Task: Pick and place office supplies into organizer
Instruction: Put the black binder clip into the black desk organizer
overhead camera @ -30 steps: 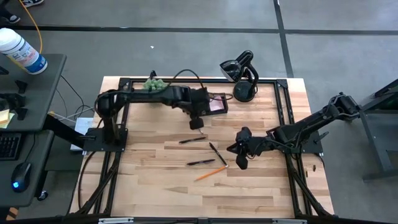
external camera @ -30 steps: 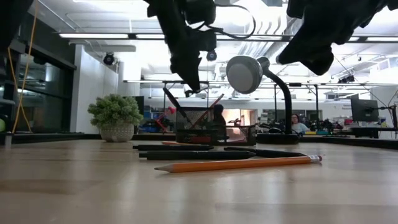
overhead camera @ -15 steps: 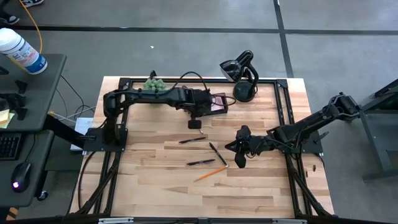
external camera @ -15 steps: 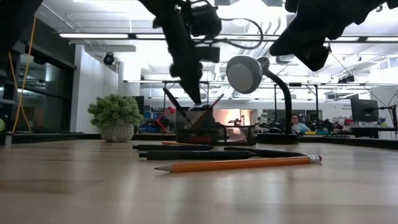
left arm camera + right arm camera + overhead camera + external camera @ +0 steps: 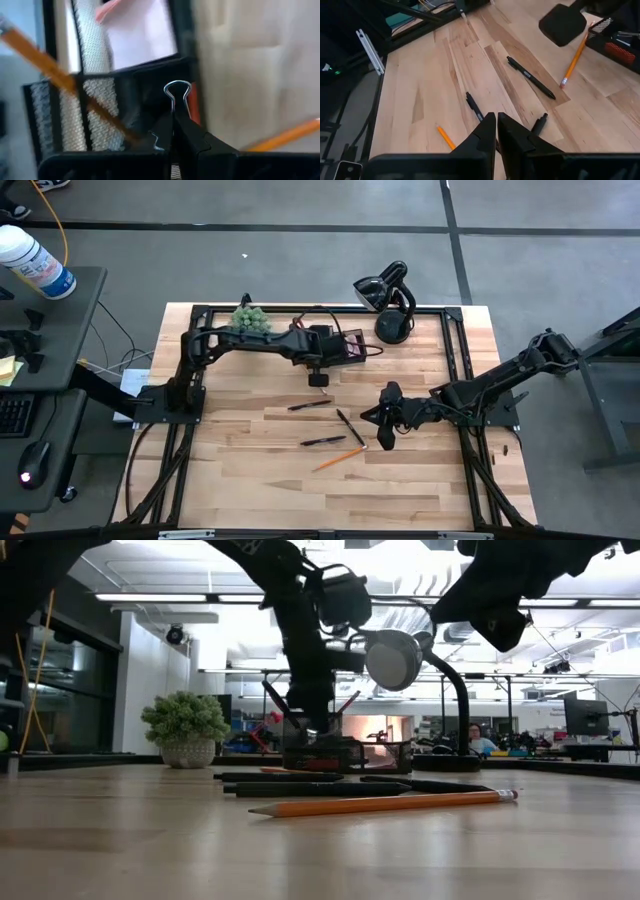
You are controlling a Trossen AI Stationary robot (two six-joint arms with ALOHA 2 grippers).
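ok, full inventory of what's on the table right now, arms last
Organizer: 1, black mesh, back of the table; holds pencils and a pink pad.
Binder clip: 1, black with wire handles, held in the left gripper at the organizer.
Pens: 3, black, loose mid-table.
Pencils: 2, orange, loose, one nearest the front edge.
Plant: 1, green, back left.
Lamp: 1, black, curved neck, back right of the organizer.
Left gripper: shut on the clip, just over the organizer.
Right gripper: fingers closed, empty, just right of the pens.
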